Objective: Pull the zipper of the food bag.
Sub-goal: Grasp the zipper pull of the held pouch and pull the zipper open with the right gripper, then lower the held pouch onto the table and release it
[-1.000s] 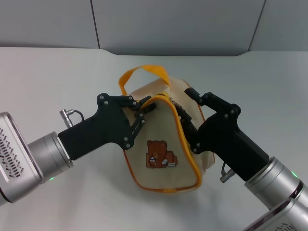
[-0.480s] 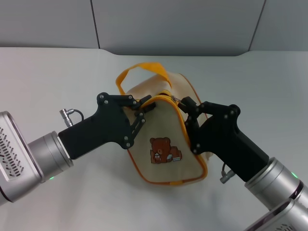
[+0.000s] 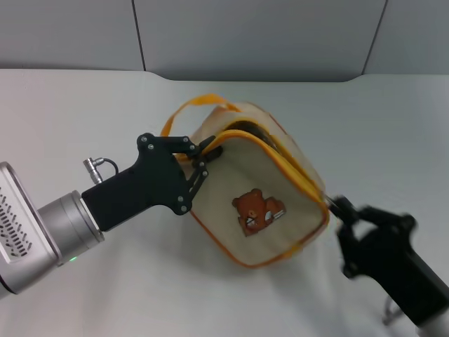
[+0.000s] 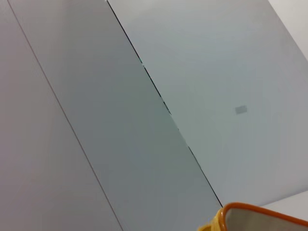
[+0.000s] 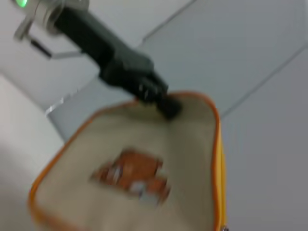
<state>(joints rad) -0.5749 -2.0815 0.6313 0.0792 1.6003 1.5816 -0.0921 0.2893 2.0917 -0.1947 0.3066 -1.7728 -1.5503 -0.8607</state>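
The food bag [image 3: 263,203] looks light and floppy. Left end effector [image 3: 203,156] pinches its top corner closed; right end effector [image 3: 342,210], beside its lower corner, seemingly grips the zipper [image 3: 302,175] pull—cannot tell.

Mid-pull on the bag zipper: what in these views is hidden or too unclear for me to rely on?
- Zip pull tab: head view, not visible by the right gripper, which is blurred; its fingers can't be read.
- Left gripper: head view, fingertips buried at the food bag top corner.
- Bag opening: head view, only a dark slit.
- Left wrist view: only a corner of the bag, cut off by the edge.
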